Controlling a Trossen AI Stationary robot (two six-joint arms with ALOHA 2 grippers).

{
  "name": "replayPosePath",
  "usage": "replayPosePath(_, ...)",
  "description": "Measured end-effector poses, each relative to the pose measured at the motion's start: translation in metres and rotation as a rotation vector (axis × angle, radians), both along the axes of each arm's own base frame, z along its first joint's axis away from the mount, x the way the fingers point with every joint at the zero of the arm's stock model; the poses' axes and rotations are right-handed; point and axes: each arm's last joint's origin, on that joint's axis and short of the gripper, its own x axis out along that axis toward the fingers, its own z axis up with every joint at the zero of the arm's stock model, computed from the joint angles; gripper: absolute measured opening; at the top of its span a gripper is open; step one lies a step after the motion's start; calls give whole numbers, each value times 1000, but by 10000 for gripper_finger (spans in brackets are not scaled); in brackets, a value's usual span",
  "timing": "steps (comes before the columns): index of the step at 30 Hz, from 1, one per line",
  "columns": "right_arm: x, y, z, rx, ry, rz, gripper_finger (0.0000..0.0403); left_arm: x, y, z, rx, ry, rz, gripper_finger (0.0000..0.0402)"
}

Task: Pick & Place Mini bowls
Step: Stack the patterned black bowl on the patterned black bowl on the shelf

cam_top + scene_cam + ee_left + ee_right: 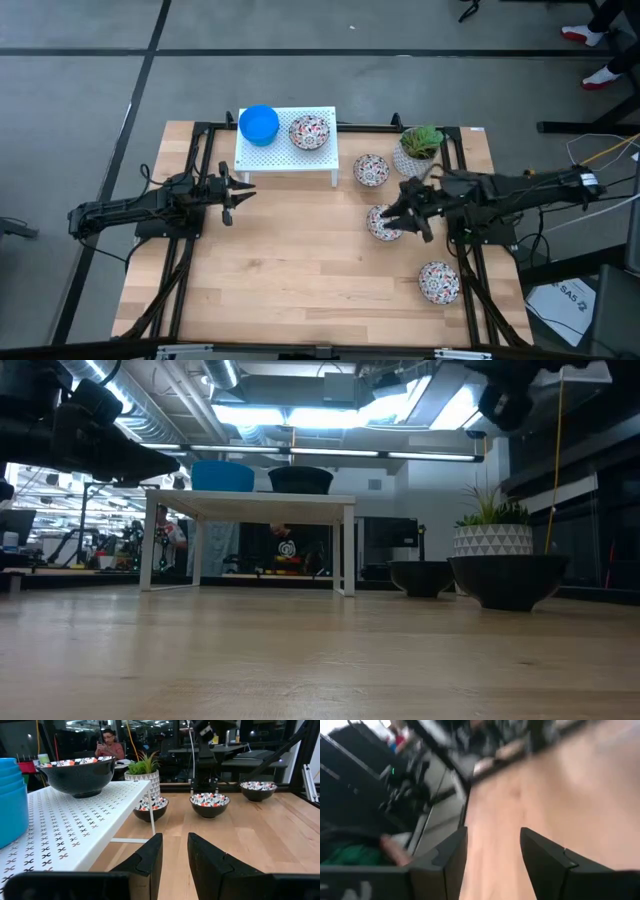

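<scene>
Two spots on the white perforated rack (285,155) at the table's (300,290) far edge are filled: a blue bowl stack (259,124) and one floral bowl (309,131). Three floral bowls remain on the wood near the right edge: one (371,169) just beside the rack, one (382,224) under the right gripper (408,214), one (438,281) toward the near right corner. Right gripper's fingers are parted, holding nothing. Left gripper (234,196) waits by the rack's near left corner, fingers slightly apart, empty. Judging by this, the task is partway done.

Overhead view, table-level view, wrist views, right perhaps blurred
</scene>
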Motion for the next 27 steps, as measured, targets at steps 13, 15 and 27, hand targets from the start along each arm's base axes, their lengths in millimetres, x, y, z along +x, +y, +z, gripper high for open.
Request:
replayPosePath(13, 45, 25, 17, 315, 566, 164, 182, 0, 0, 0, 0, 0, -1, 86)
replayPosePath(15, 49, 29, 11, 369, 682, 142, 182, 0, 0, 0, 1, 0, -1, 86)
replayPosePath(27, 42, 64, -47, 634, 1480, -161, 182, 0, 0, 0, 1, 0, -1, 86)
